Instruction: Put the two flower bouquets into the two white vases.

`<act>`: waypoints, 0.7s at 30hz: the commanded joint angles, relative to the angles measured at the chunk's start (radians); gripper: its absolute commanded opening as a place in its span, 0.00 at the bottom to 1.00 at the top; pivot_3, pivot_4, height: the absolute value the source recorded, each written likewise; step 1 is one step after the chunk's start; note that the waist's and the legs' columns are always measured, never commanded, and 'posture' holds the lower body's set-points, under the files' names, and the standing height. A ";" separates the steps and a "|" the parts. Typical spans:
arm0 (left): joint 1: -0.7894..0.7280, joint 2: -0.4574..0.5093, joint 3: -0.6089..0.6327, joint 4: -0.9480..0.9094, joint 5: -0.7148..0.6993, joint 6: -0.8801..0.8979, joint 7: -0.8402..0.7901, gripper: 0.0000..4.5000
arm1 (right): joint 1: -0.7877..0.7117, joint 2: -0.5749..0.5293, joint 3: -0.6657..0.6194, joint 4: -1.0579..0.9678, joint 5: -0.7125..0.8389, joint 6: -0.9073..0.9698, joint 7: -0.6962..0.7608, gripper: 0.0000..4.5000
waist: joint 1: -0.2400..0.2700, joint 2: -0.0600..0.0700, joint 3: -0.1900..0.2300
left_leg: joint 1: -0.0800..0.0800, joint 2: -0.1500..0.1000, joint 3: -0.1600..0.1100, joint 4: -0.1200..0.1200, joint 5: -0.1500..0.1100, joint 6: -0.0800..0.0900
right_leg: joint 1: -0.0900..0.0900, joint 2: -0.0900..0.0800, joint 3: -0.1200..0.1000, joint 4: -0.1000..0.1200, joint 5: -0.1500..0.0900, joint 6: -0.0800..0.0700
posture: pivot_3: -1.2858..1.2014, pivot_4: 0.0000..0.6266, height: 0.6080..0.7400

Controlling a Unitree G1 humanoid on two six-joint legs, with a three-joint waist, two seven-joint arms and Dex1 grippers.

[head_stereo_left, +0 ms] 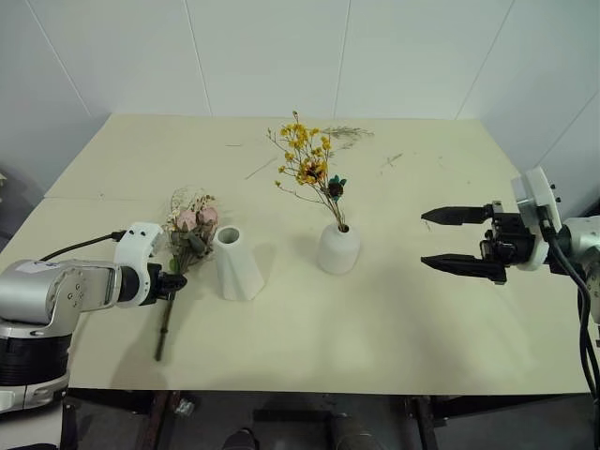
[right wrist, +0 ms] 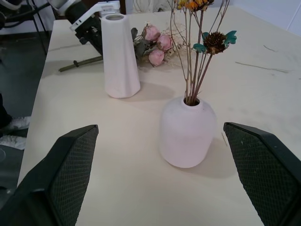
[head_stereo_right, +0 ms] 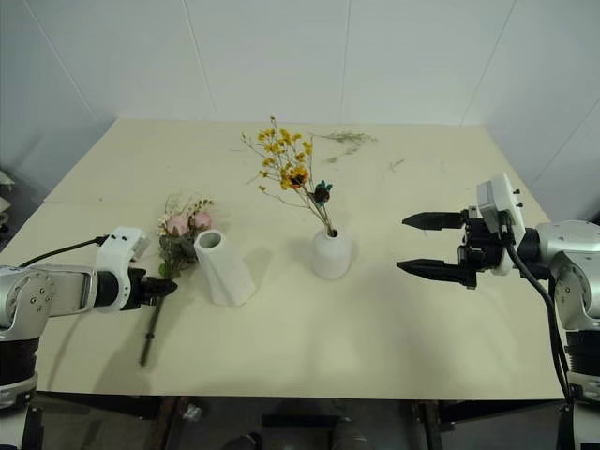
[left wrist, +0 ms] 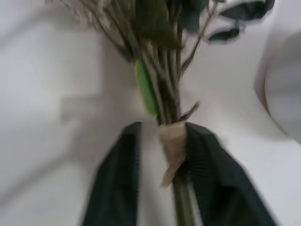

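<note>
— So where did the two bouquets sit at that moment?

— The yellow spray (head_stereo_left: pixel 306 161) was already standing in the short rounded vase (head_stereo_left: pixel 338 248), near the middle of the table (head_stereo_left: pixel 394 319), its thin stems rising out of the small hole and leaning toward the far left. The rose bunch (head_stereo_left: pixel 190 225) lay flat on the table just left of the tall tapered vase (head_stereo_left: pixel 236 264), heads pointing far, its long stem (head_stereo_left: pixel 165 333) trailing toward the near edge.

— And the tall vase?

— Upright, with nothing in its mouth (the right wrist view looked straight at its rim). It stood to the left of the rounded vase, the two apart.

— What was the left gripper (head_stereo_left: pixel 172 284) doing?

— Its fingers were still closing around the rose bunch's stem, right at the tan wrap (left wrist: pixel 173 149) binding the stalks; the left wrist view showed a dark finger on each side of that band, one pressed against it.

— Was the bunch lifted?

— I couldn't tell; the stem looked to be resting along the tabletop.

— The right gripper (head_stereo_left: pixel 457 240)?

— Spread wide and holding nothing, pointing left, level above the table and well to the right of the rounded vase.

— Anything else on the table?

— A few loose dried twigs (head_stereo_left: pixel 349 134) at the far side.
</note>
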State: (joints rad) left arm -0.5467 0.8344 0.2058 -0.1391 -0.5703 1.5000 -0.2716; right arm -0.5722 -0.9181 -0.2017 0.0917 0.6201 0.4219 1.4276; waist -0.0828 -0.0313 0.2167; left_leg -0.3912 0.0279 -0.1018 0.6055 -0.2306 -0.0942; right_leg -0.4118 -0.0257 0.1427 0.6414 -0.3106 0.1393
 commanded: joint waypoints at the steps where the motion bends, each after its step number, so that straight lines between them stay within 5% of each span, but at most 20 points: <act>1: -0.022 0.005 0.017 0.002 0.031 -0.060 -0.018 0.04 | -0.002 -0.008 -0.070 -0.002 0.047 -0.014 0.016 1.00 | 0.000 0.000 0.000 | 0.000 0.000 0.000 0.000 0.000 0.000 | 0.000 0.000 0.000 0.000 0.000 0.000 | 0.52 0.24 1.00; 21: -0.264 0.113 0.053 0.348 0.079 -0.616 -0.387 0.03 | 0.049 0.031 -0.079 -0.219 0.133 -0.048 0.024 1.00 | 0.001 0.000 0.000 | 0.000 0.000 0.000 0.005 -0.001 0.000 | 0.001 0.000 0.000 0.001 0.001 0.001 | 0.52 0.24 1.00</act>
State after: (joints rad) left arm -0.7706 0.9156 0.2495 0.1887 -0.4988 0.9429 -0.6054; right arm -0.5053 -0.8777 -0.2690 -0.0866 0.7244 0.3727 1.4381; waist -0.0814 -0.0313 0.2168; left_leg -0.3915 0.0278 -0.1018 0.6101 -0.2317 -0.0938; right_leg -0.4105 -0.0254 0.1426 0.6428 -0.3100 0.1406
